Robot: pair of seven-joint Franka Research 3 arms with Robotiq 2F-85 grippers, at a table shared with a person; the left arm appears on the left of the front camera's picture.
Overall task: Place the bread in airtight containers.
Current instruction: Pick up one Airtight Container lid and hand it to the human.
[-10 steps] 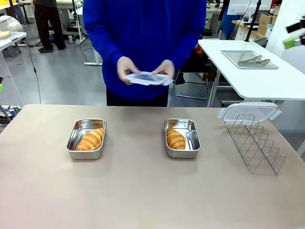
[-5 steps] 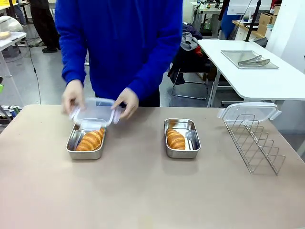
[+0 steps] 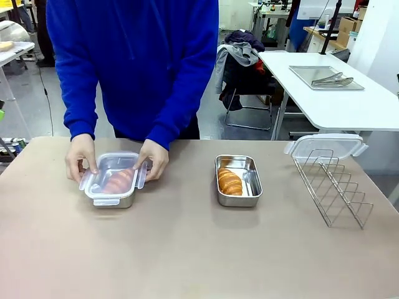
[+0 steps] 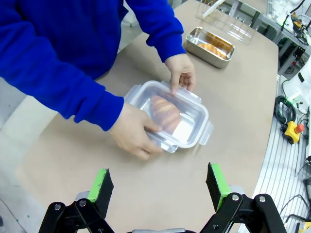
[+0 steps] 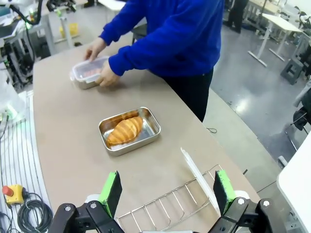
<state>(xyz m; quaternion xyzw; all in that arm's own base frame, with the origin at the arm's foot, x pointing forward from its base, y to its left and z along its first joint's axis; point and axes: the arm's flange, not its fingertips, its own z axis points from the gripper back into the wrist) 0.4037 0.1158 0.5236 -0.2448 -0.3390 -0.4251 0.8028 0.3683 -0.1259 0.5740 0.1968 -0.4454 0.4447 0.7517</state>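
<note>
At the left of the bench (image 3: 199,255), one croissant (image 3: 118,180) lies inside the left container (image 3: 122,202). A clear lid (image 3: 111,163) is laid over it and is pressed down at both ends by the person's hands (image 3: 154,160); whether its clips are fastened cannot be told. To the right, well apart, the second croissant (image 3: 229,182) is seen in the right container (image 3: 255,182), which is open at the top. A second lid (image 3: 325,145) is rested on top of the wire rack (image 3: 336,190) at the far right of the bench.

The bread is thus judged to be placed in both containers already. What is left is the sealing of the left container and the covering and clipping of the right one.

The left claw (image 4: 158,178) is held above the bench near the left container, its jaws spread fully wide, with nothing gripped or touched. The right claw (image 5: 166,184) is likewise spread wide and empty, and is held above the wire rack's end of the bench.
</note>
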